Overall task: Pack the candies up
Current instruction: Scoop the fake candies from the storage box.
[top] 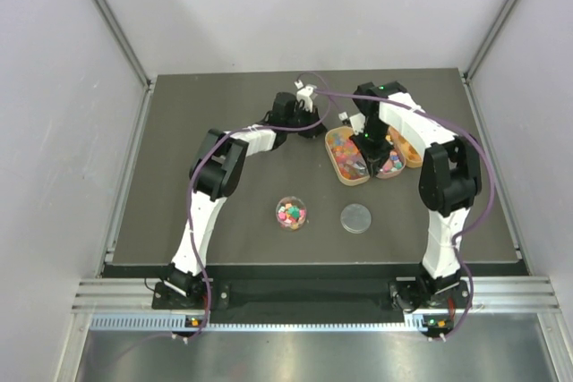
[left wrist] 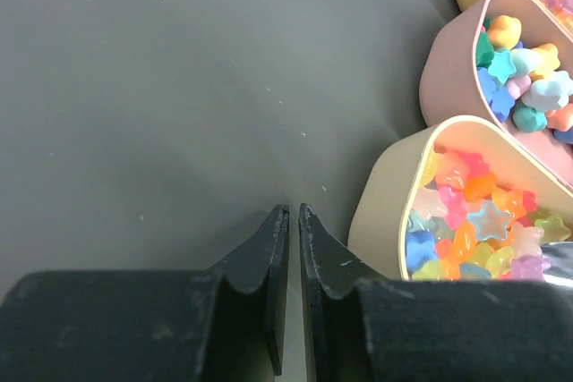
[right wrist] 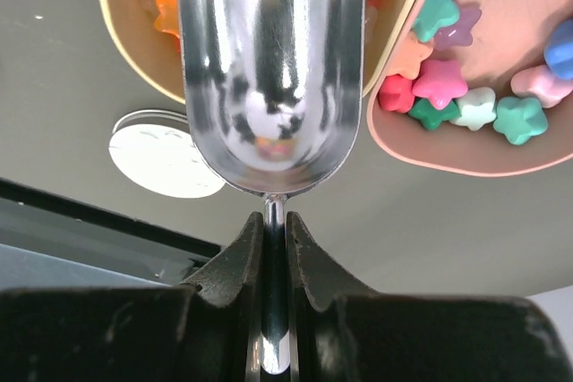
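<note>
Tiny multicoloured star-shaped candies fill a tan oval tray (left wrist: 385,194), a pink tray (left wrist: 448,60) and a third tray (top: 407,145) at the table's back right. More candies (top: 290,214) sit in a small clear cup near the front. My right gripper (right wrist: 275,218) is shut on the handle of a metal scoop (right wrist: 269,69), whose bowl hangs over the tan tray (right wrist: 134,51) and looks empty. It also shows in the top view (top: 367,149). My left gripper (left wrist: 293,210) is shut and empty, just left of the tan tray and above the bare mat.
A round clear lid (top: 355,218) lies flat on the dark mat, right of the candy cup; it also shows in the right wrist view (right wrist: 161,154). The pink tray (right wrist: 466,145) lies right of the scoop. Grey walls enclose the table.
</note>
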`<control>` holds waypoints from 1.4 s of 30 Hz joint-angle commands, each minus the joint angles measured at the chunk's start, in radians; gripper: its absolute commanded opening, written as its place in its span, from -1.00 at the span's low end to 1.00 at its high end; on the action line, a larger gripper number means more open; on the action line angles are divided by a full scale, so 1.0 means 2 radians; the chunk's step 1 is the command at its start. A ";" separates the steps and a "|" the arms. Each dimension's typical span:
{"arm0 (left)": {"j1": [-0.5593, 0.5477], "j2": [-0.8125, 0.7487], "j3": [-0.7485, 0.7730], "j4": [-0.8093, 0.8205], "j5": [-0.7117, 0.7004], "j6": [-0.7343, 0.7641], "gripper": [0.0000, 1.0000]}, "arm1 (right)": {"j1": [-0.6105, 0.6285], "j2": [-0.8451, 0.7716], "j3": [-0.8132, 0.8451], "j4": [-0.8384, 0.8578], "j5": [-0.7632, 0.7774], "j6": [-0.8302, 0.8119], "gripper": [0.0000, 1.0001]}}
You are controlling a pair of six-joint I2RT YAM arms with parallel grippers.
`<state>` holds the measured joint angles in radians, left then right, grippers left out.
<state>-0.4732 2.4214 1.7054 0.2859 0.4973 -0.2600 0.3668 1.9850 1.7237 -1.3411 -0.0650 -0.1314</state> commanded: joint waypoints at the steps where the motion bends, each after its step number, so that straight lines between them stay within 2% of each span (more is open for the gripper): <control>1: -0.002 0.000 0.027 0.063 0.021 -0.029 -0.72 | 0.011 0.018 0.029 -0.025 0.015 -0.016 -1.00; 7: -0.003 0.000 0.026 0.091 0.041 -0.064 -0.75 | 0.013 0.044 0.060 -0.027 0.015 -0.023 -1.00; 14: -0.007 -0.008 0.022 0.099 0.048 -0.072 -0.80 | 0.014 0.094 0.112 -0.026 0.012 -0.024 -1.00; 27: -0.011 -0.017 0.003 0.106 0.060 -0.089 -0.85 | 0.014 0.129 0.126 -0.005 -0.008 -0.024 -1.00; 35: -0.011 -0.036 -0.011 0.089 0.064 -0.076 -0.86 | 0.004 0.133 0.134 0.025 -0.025 -0.034 -1.00; 42: -0.010 -0.062 -0.028 0.060 0.068 -0.048 -0.87 | -0.002 0.147 0.158 0.010 -0.045 -0.039 -1.00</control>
<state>-0.4728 2.4123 1.6741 0.3920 0.5858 -0.4385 0.3683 2.2593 1.9862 -1.3708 -0.1108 -0.2024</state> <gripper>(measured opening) 0.066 0.091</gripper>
